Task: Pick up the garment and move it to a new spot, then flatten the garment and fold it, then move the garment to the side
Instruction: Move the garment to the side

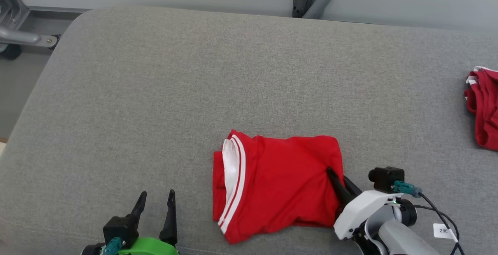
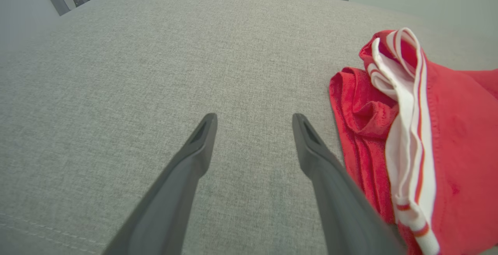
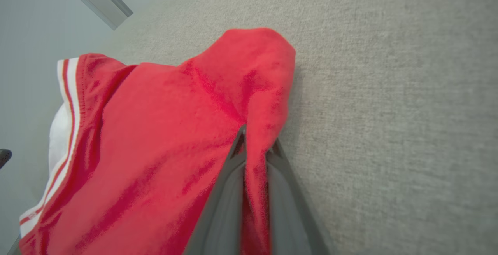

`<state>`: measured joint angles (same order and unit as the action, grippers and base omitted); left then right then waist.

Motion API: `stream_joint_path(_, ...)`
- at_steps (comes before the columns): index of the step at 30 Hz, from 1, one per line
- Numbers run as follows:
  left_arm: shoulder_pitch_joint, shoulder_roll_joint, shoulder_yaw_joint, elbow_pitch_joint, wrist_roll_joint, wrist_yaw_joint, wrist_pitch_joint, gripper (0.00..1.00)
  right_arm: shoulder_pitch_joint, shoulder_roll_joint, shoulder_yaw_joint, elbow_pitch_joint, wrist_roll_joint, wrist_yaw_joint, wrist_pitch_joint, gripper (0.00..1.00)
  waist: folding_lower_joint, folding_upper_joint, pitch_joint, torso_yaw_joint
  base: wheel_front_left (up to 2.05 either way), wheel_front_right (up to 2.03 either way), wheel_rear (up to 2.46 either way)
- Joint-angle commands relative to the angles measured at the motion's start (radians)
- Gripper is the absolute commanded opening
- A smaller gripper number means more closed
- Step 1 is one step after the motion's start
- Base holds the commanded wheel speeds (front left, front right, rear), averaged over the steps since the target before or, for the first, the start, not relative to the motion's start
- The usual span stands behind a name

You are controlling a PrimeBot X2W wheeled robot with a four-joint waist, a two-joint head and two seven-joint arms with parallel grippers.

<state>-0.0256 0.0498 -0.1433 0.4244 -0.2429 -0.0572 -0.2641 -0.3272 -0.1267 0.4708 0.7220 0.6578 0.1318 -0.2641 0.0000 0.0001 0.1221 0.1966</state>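
Our right claw (image 3: 256, 140) pinches the right edge of the folded red garment (image 1: 280, 181), lying near the front of the grey worktop (image 1: 155, 91). Our left claw (image 1: 157, 194) stands wide and empty. Folding looks done; we judge only the move aside is left.

Bright, even, diffuse light is spread over the grey cushion (image 1: 155, 91).
Soft shadows are cast beside the red garment (image 1: 280, 177); wrist-view edges are bowed, and the dark fingers (image 2: 163, 216) are blurred near the lens.

Folded red garment (image 1: 278, 183), white-striped hem leftward
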Motion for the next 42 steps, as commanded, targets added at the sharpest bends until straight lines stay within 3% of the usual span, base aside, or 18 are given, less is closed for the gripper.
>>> stream_joint_path(1, -0.015, 0.003, 0.001, -0.007, 0.003, -0.001, 0.001, 1.00, -0.002, -0.016, -0.018, -0.001, -0.012, -0.002, 0.001, 0.00, 0.0000, -0.0001, -0.005, -0.006, 0.00, 0.00, 0.00)
stream_joint_path(9, 0.024, 0.003, 0.006, -0.022, 0.020, -0.013, 0.001, 1.00, 0.035, 0.008, -0.064, -0.006, -0.073, -0.002, -0.001, 0.00, 0.0000, -0.0001, -0.071, -0.095, 0.00, 0.00, 0.00)
stream_joint_path(21, 0.036, 0.003, 0.000, -0.038, 0.010, -0.024, 0.001, 1.00, 0.059, 0.030, -0.068, -0.017, -0.154, -0.002, -0.001, 0.00, 0.0000, -0.0001, -0.124, -0.394, 0.00, 0.00, 0.00)
stream_joint_path(29, 0.018, 0.003, -0.019, -0.034, -0.009, -0.026, 0.001, 1.00, 0.071, 0.042, -0.044, -0.031, -0.132, -0.002, -0.001, 0.00, 0.0000, -0.0001, -0.119, -0.571, 0.00, 0.00, 0.00)
stream_joint_path(36, 0.000, 0.003, -0.035, -0.041, 0.000, -0.028, 0.001, 1.00, 0.074, 0.039, -0.038, -0.043, -0.105, -0.002, -0.001, 0.00, 0.0000, -0.0001, -0.103, -0.640, 0.00, 0.00, 0.00)
stream_joint_path(42, -0.010, 0.003, -0.041, -0.045, 0.009, -0.030, 0.001, 1.00, 0.065, 0.034, -0.036, -0.059, -0.103, -0.002, -0.001, 0.00, 0.0000, -0.0001, -0.079, -0.643, 0.00, 0.00, 0.00)
